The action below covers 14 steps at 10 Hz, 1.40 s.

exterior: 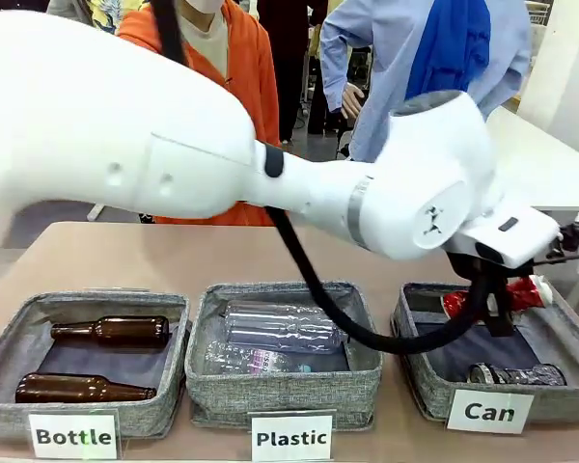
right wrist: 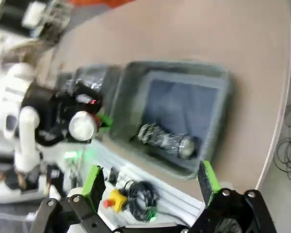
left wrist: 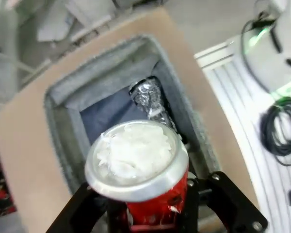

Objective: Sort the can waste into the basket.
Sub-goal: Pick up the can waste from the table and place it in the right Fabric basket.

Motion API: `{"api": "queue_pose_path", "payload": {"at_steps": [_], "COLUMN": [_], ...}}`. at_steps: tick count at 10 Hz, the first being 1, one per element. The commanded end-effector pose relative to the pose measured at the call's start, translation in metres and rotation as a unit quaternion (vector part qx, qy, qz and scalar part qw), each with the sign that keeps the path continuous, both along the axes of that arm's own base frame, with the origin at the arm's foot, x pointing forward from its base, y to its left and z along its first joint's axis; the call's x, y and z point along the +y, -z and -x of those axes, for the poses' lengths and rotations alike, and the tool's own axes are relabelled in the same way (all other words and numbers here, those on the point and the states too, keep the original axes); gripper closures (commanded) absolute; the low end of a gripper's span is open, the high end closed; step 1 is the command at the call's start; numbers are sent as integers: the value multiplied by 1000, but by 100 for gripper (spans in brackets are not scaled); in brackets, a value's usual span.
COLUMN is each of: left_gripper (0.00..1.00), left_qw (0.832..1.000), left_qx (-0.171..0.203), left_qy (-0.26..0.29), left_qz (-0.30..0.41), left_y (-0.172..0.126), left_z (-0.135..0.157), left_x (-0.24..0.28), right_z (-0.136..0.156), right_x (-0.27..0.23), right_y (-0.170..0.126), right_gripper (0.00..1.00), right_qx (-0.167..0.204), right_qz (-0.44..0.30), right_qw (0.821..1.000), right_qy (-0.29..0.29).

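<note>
My left arm reaches across to the right side, and my left gripper (exterior: 498, 301) is shut on the red can (exterior: 527, 292), held above the grey "Can" basket (exterior: 420, 376). From the left wrist, the red can (left wrist: 138, 167) shows its silver end between the black fingers (left wrist: 85, 211), over the basket (left wrist: 63, 92). The dark can (exterior: 517, 374) lies on its side inside the basket, near the front; it is also in the left wrist view (left wrist: 149, 98) and the right wrist view (right wrist: 167, 139). My right gripper (right wrist: 151, 180) is open, off the table's edge beside the basket (right wrist: 218, 80).
The "Plastic" basket (exterior: 282, 391) in the middle holds clear plastic bottles. The "Bottle" basket (exterior: 87, 417) at the left holds two brown glass bottles. Two clothed mannequins stand at the far side. A black cable (exterior: 367, 333) hangs from the arm across the middle basket.
</note>
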<state>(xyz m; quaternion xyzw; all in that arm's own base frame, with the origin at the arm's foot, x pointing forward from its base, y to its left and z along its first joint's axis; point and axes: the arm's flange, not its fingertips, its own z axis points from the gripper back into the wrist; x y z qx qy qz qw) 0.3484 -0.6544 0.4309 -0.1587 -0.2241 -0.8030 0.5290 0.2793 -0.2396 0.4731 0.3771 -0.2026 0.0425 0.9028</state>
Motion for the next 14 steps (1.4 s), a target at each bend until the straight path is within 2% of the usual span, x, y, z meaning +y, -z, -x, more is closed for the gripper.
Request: {"api": "queue_pose_path", "payload": {"at_steps": [1, 2, 3, 7, 10, 11, 14], "left_gripper": [92, 92, 92, 92, 3, 0, 0], "left_qw": [999, 999, 999, 999, 999, 999, 999], "left_qx": [-25, -22, -13, -9, -16, -16, -21], "left_qy": [-25, -25, -24, -13, -6, -8, -12], "left_qz": [-19, -23, -23, -38, -45, -43, -39], "left_y": [-12, -9, -7, -1, 0, 1, 0], "left_z": [-12, -16, -19, -23, -21, -22, -23], "left_x": [-30, -33, -33, -31, -31, -31, -31], "right_z": [18, 24, 11, 11, 11, 11, 11], "right_x": [13, 12, -7, -7, -7, -7, -7], "right_y": [12, 16, 6, 6, 6, 6, 6], "right_gripper": [0, 0, 0, 0, 0, 0, 0], "right_qx": [29, 43, 4, 4, 4, 4, 4], "right_qz": [27, 26, 16, 16, 16, 16, 16], "right_qw": [996, 994, 999, 999, 999, 999, 999], "right_qy": [84, 95, 51, 51, 51, 51, 51]}}
